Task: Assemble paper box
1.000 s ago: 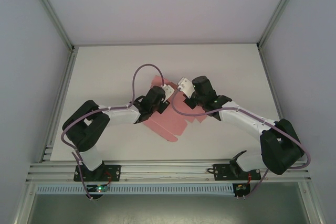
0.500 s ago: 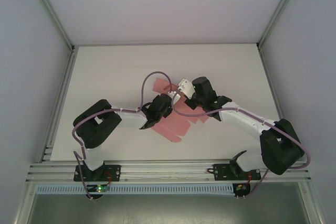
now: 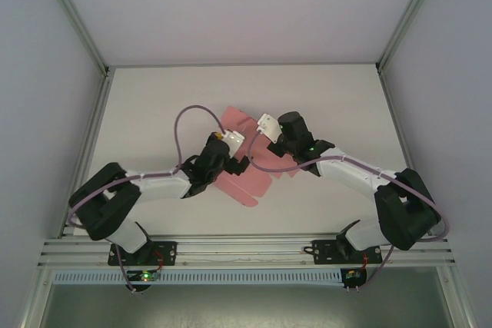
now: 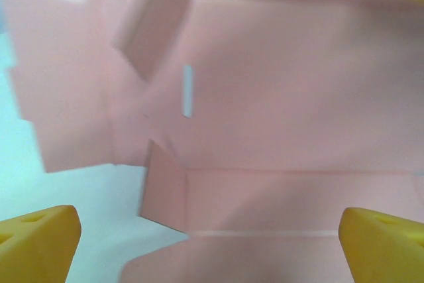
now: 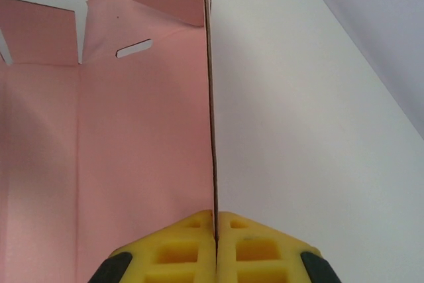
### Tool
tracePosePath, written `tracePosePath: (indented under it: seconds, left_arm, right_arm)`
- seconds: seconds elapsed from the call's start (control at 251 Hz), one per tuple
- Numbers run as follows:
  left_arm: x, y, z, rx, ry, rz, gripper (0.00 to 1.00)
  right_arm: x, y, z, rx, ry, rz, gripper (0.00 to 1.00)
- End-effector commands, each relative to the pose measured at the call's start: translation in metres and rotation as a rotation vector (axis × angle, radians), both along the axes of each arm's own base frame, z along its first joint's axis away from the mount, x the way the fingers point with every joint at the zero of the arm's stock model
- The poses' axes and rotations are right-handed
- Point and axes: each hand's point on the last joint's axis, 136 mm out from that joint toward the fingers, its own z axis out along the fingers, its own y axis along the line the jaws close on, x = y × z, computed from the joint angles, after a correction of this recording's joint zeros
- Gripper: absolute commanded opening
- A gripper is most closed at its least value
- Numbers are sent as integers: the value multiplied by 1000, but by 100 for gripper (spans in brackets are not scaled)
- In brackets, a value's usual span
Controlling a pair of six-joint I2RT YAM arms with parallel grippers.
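White counter (image 3: pixel 154 105), mid-frame: paper box (image 3: pixel 247 180), thin pink card, light, floppy. Right gripper (image 5: pixel 215 236) pinching raised wall edge; left gripper (image 4: pixel 209 243) wide, empty. Likely best gripped near folds.

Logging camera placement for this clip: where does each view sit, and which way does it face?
Top external: above and behind the bases, looking down at the table; left arm and right arm meet over the pink paper box.
Left wrist: on the left arm, close over the paper box's flat panels; the left gripper stands open, yellow fingers at the bottom corners.
Right wrist: looks along the right gripper, shut on an upright panel's edge.
Shared: all three show the paper box.
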Motion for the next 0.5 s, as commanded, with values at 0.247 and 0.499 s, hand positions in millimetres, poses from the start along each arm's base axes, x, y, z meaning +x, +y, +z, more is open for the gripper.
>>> tracePosePath:
  seconds: [0.247,0.499]
  left_arm:
    - [23,102,29,-270,94,387,100]
    - [32,143,32,-384,115,530,100]
  right_arm:
    - [13,14,19,-112,-180,92,0]
    - [8,29,22,-189,-331,205,0]
